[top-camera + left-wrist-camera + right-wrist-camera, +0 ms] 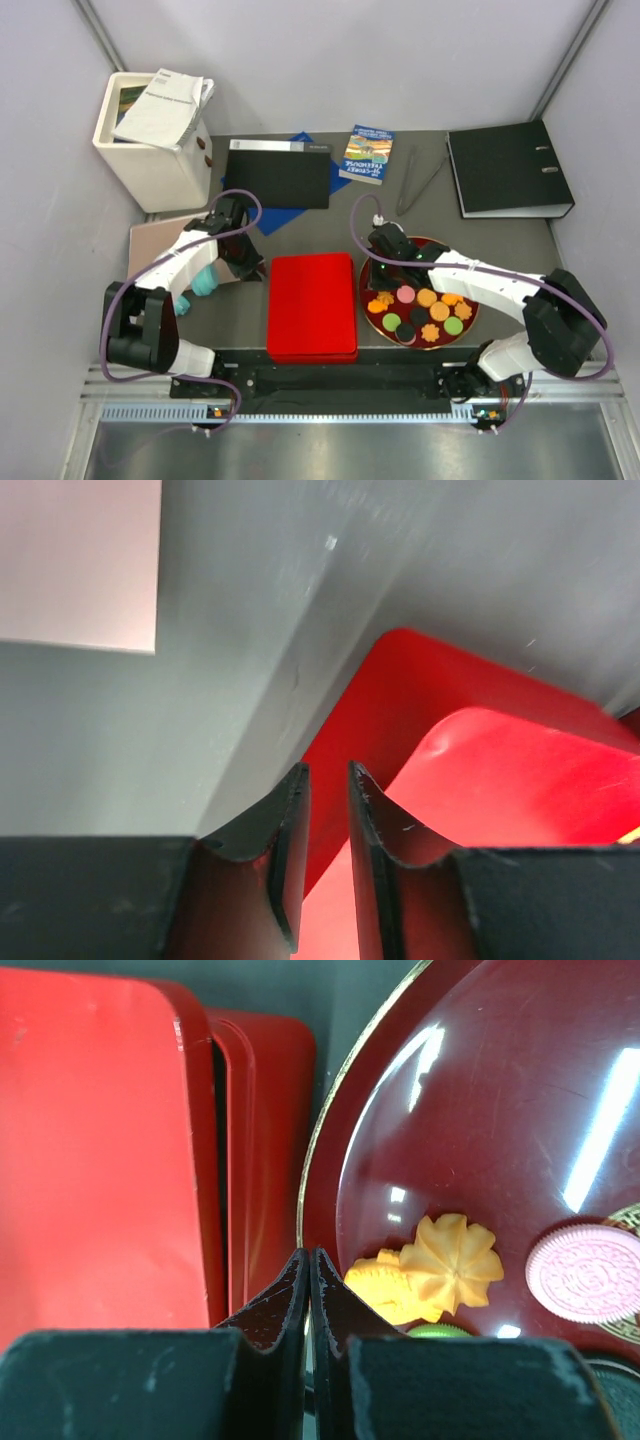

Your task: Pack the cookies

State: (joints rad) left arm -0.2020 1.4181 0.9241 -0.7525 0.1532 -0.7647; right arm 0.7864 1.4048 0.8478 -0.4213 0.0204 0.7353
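From above, the glossy red rounded-rectangular box [312,305] sits mid-counter; just right of it, the dark red round plate [421,345] carries the cookies [425,312], small black, green, orange and pink pieces; the left tool [252,268] hangs by the box's far left corner; the right tool [378,282] is over the plate's left rim.
Left wrist: the left tool [328,772] is closing, a narrow gap with nothing in it, above the grey counter [250,610] beside the box [480,770].
Right wrist: the right tool [310,1255] is clenched and grasps nothing, between box [100,1140] and plate [480,1090]; an orange flower-shaped cookie [450,1260] lies just beside it.
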